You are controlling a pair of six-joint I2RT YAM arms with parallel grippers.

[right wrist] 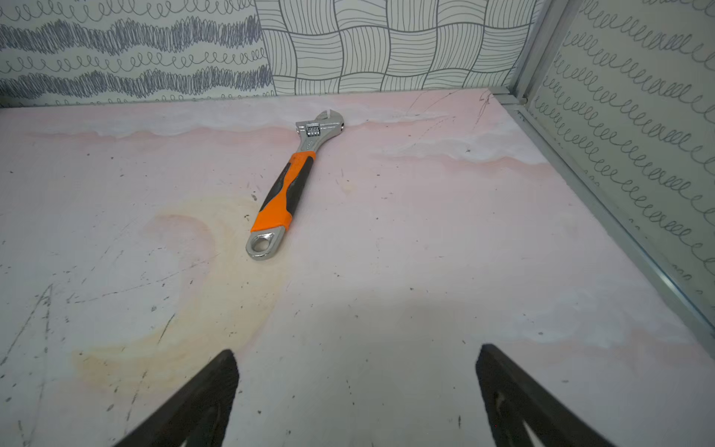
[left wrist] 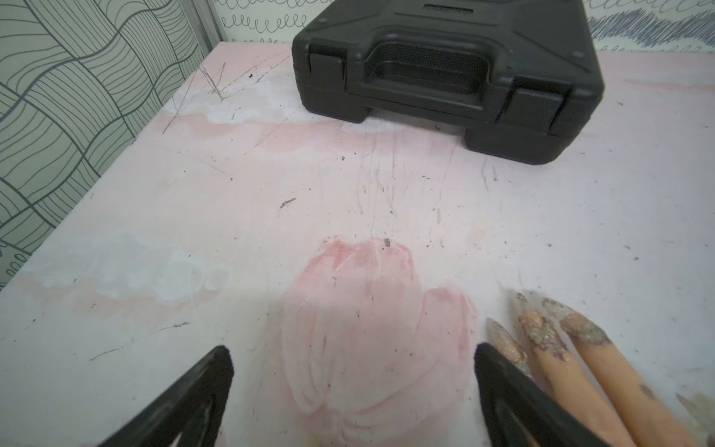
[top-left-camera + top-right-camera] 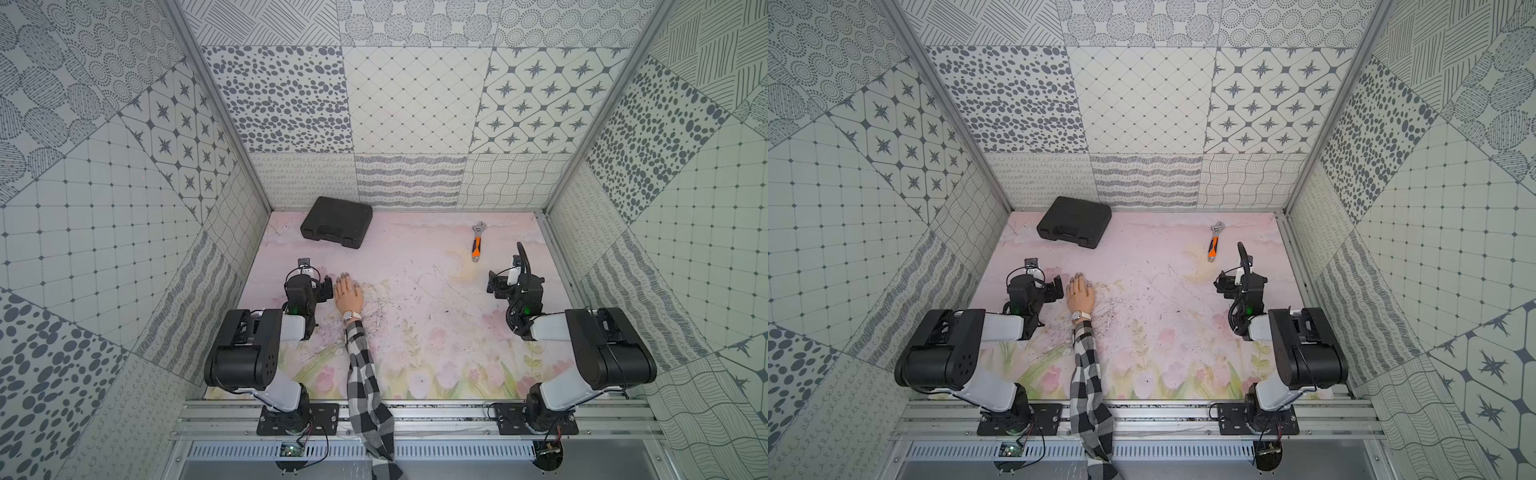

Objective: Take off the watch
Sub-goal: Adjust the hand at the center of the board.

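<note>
1. Viewing a scuffed pink floral tabletop (image 3: 436, 291), patterned walls (image 3: 407, 99) around.
2. I see the watch (image 3: 350, 316), face up, strap crosswise, on the wrist of the mannequin hand (image 3: 349, 293).
3. Both the left gripper (image 2: 354, 356) and right gripper (image 1: 356, 356) gape, empty.

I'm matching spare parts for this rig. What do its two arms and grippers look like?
Both the left arm and right arm have bulky black joint housings joined by white links. Black cables loop around the wrists. The left gripper and right gripper have black, tapering, wedge-shaped fingers.

Probably a lab test cell: patterned walls (image 3: 411, 99), aluminium frame (image 3: 436, 415).
</note>
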